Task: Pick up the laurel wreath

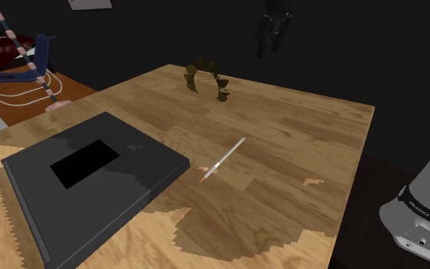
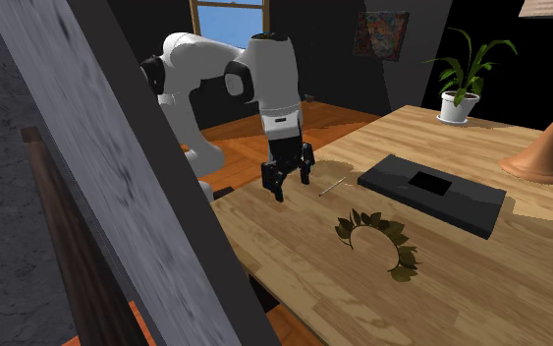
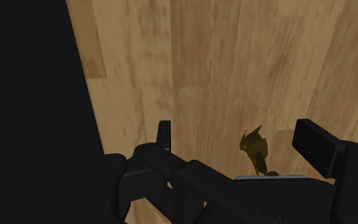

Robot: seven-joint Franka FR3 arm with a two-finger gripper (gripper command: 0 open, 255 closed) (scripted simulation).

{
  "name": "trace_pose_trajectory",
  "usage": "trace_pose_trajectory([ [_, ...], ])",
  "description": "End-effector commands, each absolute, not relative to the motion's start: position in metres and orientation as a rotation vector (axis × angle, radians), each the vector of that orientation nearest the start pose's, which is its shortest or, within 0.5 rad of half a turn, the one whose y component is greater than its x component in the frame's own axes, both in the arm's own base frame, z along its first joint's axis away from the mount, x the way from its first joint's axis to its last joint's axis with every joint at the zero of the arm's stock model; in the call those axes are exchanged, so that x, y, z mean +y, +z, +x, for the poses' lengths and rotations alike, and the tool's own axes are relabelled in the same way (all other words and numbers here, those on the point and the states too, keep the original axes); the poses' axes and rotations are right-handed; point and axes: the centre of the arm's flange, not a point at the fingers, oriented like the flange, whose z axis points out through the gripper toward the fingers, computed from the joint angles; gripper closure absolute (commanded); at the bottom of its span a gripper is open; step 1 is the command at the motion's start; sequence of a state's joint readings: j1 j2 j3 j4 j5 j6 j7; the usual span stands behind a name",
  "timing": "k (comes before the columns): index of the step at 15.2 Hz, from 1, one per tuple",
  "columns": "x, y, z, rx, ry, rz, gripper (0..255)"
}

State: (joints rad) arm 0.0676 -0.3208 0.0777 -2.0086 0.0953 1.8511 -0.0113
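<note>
Wrist view: claw released, fingers apart, wreath leaf between them, untouched. Second exterior view: claw above table edge, wreath near.

On the one wooden table I counted one laurel wreath, one thin pen and one flat dark grey slab with a single black rectangle on its top. Round about I noted one potted plant, one window, one picture on the wall, one turned wooden stand and one blue chair. Of my own: one gripper, two black fingers.
</note>
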Motion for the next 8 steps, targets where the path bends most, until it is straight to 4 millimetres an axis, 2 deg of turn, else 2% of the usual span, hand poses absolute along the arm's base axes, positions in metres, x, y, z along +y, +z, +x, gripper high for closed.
trace_pose_trajectory([
  [1, 0.095, 0.602, 0.488, -0.246, -0.264, -3.049, 0],
  [8, 0.147, 0.6, 0.559, -0.378, -0.338, -3.057, 0],
])
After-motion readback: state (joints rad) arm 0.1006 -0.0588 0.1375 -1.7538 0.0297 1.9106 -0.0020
